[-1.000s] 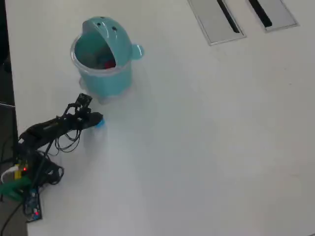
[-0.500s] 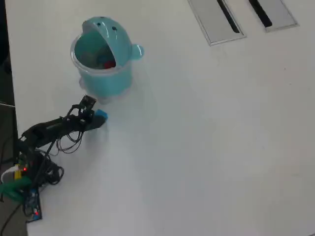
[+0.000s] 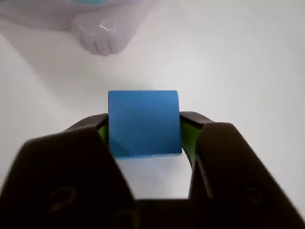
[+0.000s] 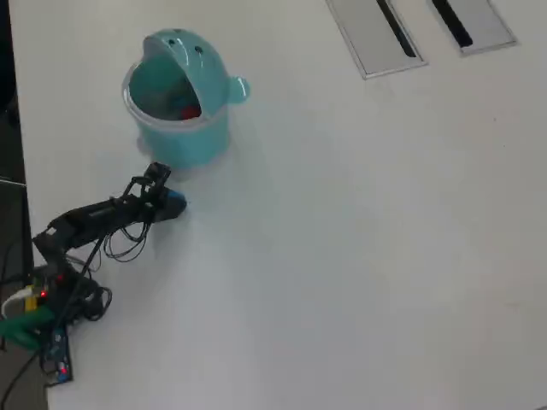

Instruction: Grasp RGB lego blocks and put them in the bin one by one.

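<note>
My black gripper (image 3: 144, 143) clamps a small bright blue plastic block (image 3: 143, 123) between its two jaws, which press its left and right sides in the wrist view. In the overhead view I hold the block (image 4: 175, 202) above the white table (image 4: 359, 239), just below the teal round plastic bin (image 4: 181, 94), with something red (image 4: 190, 111) inside it.

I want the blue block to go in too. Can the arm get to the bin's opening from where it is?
Probably yes. The tool grips the blue block beside the bin, with nothing between them; its opening faces up and is uncovered.
</note>
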Tool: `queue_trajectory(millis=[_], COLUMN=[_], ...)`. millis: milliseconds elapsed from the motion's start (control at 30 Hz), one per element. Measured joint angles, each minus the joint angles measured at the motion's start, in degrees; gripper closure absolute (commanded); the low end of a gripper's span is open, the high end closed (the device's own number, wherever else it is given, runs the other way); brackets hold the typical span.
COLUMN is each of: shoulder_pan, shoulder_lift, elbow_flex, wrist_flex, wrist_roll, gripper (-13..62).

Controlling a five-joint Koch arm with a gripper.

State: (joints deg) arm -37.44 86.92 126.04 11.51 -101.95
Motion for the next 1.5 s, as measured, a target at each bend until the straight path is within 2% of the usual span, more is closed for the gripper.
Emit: queue_trajectory(millis=[300,800,1133,1367,1500], shoulder_pan=[-0.79,-4.22,-6.5,-10.55,-10.55], shoulder_lift=[2.29,26.72,36.91,38.41,38.32], elbow_flex=[0.0,0.09,0.26,-2.29,-3.87], wrist_flex=[0.09,4.66,5.89,5.71,-2.64], wrist_roll=[0.09,3.96,8.44,14.5,17.31], gripper=[35.9,35.9,36.0,36.2,36.2])
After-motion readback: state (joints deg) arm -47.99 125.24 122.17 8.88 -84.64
